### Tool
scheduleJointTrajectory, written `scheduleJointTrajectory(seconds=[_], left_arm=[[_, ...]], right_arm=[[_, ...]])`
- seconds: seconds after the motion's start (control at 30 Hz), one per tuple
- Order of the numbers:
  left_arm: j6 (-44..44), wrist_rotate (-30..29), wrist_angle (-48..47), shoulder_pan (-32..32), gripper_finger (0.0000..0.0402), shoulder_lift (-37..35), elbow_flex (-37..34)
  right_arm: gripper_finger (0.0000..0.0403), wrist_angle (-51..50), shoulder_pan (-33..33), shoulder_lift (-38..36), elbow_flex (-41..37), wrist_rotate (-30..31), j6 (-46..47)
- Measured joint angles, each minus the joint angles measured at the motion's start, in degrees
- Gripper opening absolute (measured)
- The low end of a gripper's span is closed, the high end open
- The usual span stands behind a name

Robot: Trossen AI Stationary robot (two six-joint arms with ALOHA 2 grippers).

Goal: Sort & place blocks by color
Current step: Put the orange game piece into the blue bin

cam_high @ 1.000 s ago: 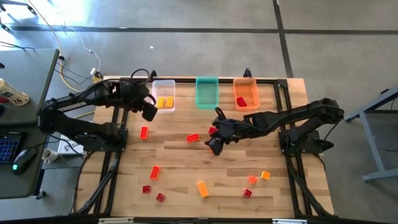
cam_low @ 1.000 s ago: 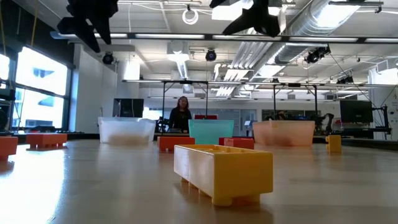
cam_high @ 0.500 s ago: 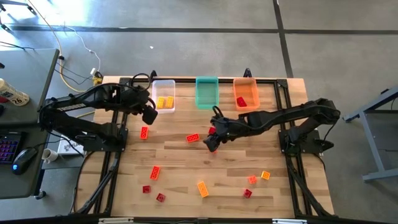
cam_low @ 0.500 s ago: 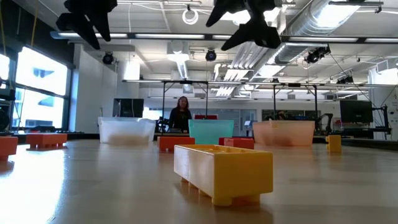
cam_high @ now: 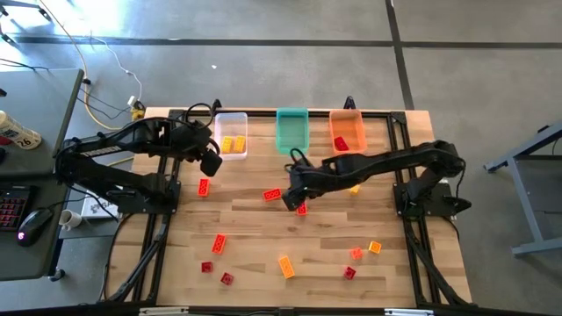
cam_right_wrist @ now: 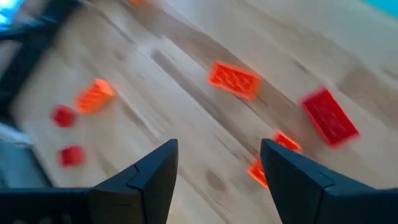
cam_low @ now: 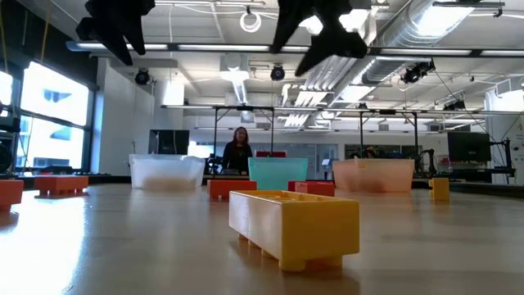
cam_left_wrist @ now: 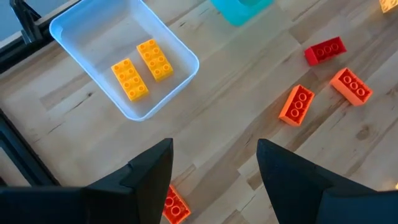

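Small studded bricks lie scattered flat on the wooden table [cam_high: 255,224]: a red one [cam_high: 204,185], an orange one [cam_high: 272,194], a red one [cam_high: 302,209] and several more near the front. Two yellow bricks [cam_left_wrist: 142,68] lie in the clear bin [cam_high: 231,133], and a red brick [cam_high: 341,143] lies in the orange bin [cam_high: 346,130]. My left gripper [cam_high: 211,162] hovers open and empty just in front of the clear bin, as the left wrist view [cam_left_wrist: 214,177] shows. My right gripper [cam_high: 294,189] hovers open and empty above mid-table, between the orange and red bricks, as the right wrist view [cam_right_wrist: 217,180] shows.
A teal bin [cam_high: 291,130] stands between the clear and orange bins at the far edge. A yellow brick [cam_low: 293,225] lies close to the low camera. A person [cam_low: 238,152] stands in the room beyond the table. A desk with a keyboard and mouse [cam_high: 35,224] is at the left.
My right gripper has come down a little, still well above the table and open. My left gripper has kept still.
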Motion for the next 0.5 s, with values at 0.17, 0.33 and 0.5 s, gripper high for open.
scheduleJointTrajectory(seconds=[0.17,0.33,0.5], left_arm=[[0.85,-0.15,-0.01,0.0,0.022,-0.01,0.0],[0.87,-0.15,0.0,0.0,0.0219,-0.02,0.0],[1.76,-0.15,0.03,0.0,0.022,0.0,0.0]], right_arm=[[0.0215,-3.54,0.76,4.17,0.07,-1.01,8.07],[0.0215,-6.22,1.54,7.55,-0.27,-1.22,12.59],[0.0215,-6.38,1.57,10.13,-0.29,-1.31,14.58]])
